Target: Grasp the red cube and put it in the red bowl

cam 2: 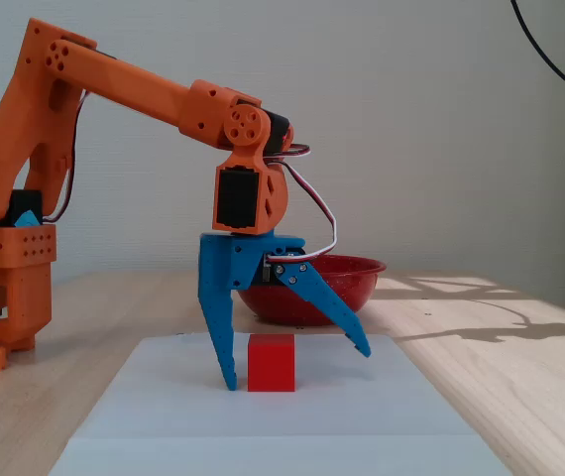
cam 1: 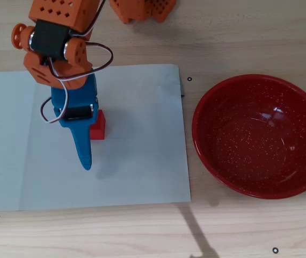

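Observation:
The red cube (cam 1: 99,125) stands on a white paper sheet (cam 1: 142,161). My blue gripper (cam 1: 86,141) is open and lowered over it. In the fixed view the cube (cam 2: 271,362) sits between the fingers. It is right next to the straight finger (cam 2: 219,327), whose tip reaches the paper, and the slanted finger (cam 2: 334,312) is spread away and raised. In the overhead view the cube shows beside the gripper, partly covered. The red bowl (cam 1: 257,137), glossy with white speckles and empty, stands on the wood to the right of the paper. In the fixed view the bowl (cam 2: 347,283) is behind the gripper.
The orange arm (cam 2: 114,84) reaches from its base (cam 2: 10,288) at the left of the fixed view. Another orange perforated part (cam 1: 141,9) sits at the top edge of the overhead view. Small black marks (cam 1: 189,79) dot the wooden table.

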Controlling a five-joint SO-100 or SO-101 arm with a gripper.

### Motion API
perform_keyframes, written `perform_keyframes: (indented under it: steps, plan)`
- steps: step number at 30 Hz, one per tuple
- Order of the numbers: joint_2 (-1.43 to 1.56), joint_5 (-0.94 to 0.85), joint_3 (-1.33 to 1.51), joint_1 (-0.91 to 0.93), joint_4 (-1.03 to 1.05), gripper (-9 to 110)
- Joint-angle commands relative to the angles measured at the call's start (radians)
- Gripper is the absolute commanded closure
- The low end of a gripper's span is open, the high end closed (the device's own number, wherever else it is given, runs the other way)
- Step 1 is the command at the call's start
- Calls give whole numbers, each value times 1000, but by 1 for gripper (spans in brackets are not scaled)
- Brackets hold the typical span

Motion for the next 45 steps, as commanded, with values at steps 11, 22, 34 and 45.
perform_keyframes:
  steps: [11,22,34,45]
  plan:
    - [98,51,-74,25,8,83]
    - [126,60,-48,18,3,78]
    - [130,75,-48,11,12,81]
    - [152,54,-133,17,124,101]
